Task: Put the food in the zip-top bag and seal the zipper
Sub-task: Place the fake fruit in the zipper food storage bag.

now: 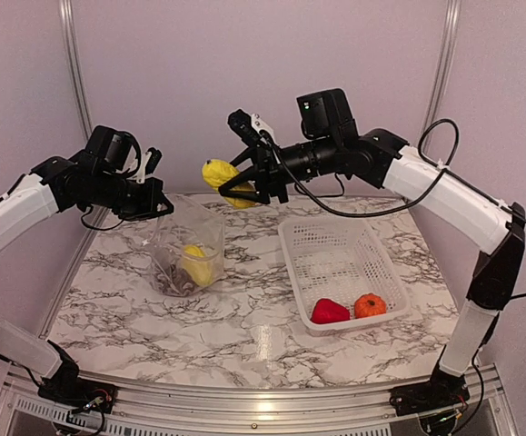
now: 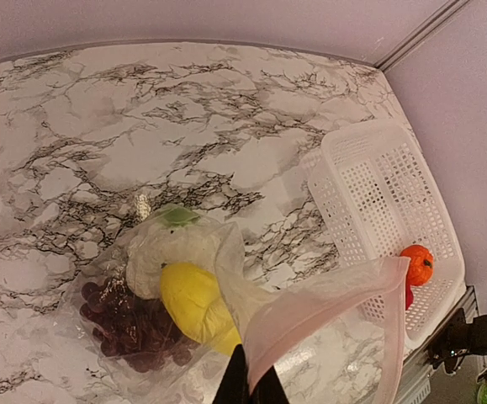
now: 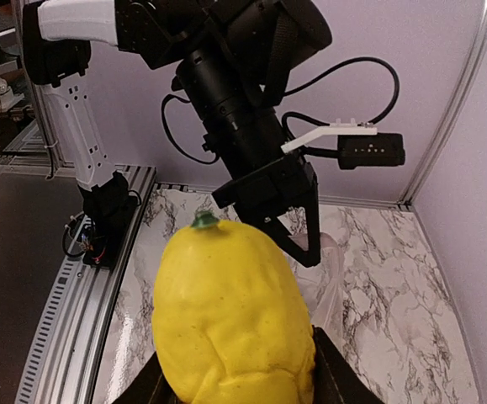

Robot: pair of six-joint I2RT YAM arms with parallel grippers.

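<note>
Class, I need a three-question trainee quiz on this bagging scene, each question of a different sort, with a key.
1. True or false: the right gripper holds a yellow piece.
2. How many food items lie in the basket?
3. The left gripper grips: A) the bag by its edge, B) a grape bunch, C) nothing.

Key: 1 true. 2 two, the red pepper and the orange. 3 A.

marble table (image 1: 244, 341) w/ zip-top bag (image 1: 188, 261), basket (image 1: 337, 257)
</note>
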